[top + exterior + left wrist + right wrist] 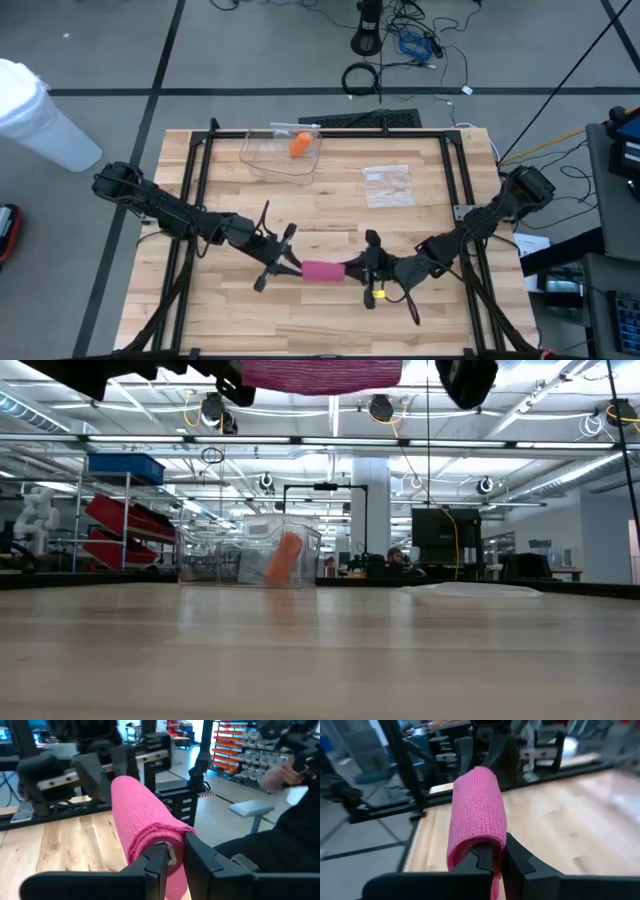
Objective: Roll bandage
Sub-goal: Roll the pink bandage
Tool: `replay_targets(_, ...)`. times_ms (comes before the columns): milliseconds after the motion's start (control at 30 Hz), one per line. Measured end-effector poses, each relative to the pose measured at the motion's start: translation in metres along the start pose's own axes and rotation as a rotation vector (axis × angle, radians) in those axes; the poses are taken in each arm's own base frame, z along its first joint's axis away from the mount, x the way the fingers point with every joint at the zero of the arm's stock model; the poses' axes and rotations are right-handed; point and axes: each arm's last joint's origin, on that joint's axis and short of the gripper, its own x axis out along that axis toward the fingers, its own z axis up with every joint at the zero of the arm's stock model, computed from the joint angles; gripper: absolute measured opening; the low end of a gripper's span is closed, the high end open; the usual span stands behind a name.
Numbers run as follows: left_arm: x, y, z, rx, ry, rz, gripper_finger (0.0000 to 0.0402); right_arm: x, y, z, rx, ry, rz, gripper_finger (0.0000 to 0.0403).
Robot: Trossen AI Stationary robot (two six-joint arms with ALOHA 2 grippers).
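Your left tool (170, 857) clamps one end of the pink bandage roll (140, 815). Opposite, the right tool (497, 852) pinches the other end (jaws together). From above, the roll hangs over the desk (330, 215) near its front edge.

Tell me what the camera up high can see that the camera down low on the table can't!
Only the high view shows both dark arms whole, the left gripper and right gripper each shut on an end of the pink rolled fabric bandage, and the flat clear plastic bag. Only the low view shows the room beyond, with its blue bin on shelves, and that the bandage hangs above the wooden table. Both show the bandage and the clear plastic box with the orange thing inside.
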Motion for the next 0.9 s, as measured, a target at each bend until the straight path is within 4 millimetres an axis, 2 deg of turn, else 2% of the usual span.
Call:
replay_targets(167,0.001,-0.0071,-0.0009,0.046,0.007,-0.023,0.0057,0.0066,-0.0086,0.0021,0.133,0.054,0.06,0.0002)
replay_targets(400,0.0014,-0.0102,-0.0007,0.038,0.006,-0.032,0.005,0.0079,-0.0087,0.0031,0.276,0.074,0.104,0.0005)
replay_targets(567,0.0014,-0.0094,0.0003,-0.028,-0.002,-0.023,0.0012,0.0078,-0.0102,0.0027,0.208,0.047,0.047,0.004)
replay_targets(900,0.0015,-0.0086,0.0028,-0.092,-0.026,-0.013,0.0004,0.0008,-0.0028,0.0003,-0.021,0.039,0.039,0.0149)
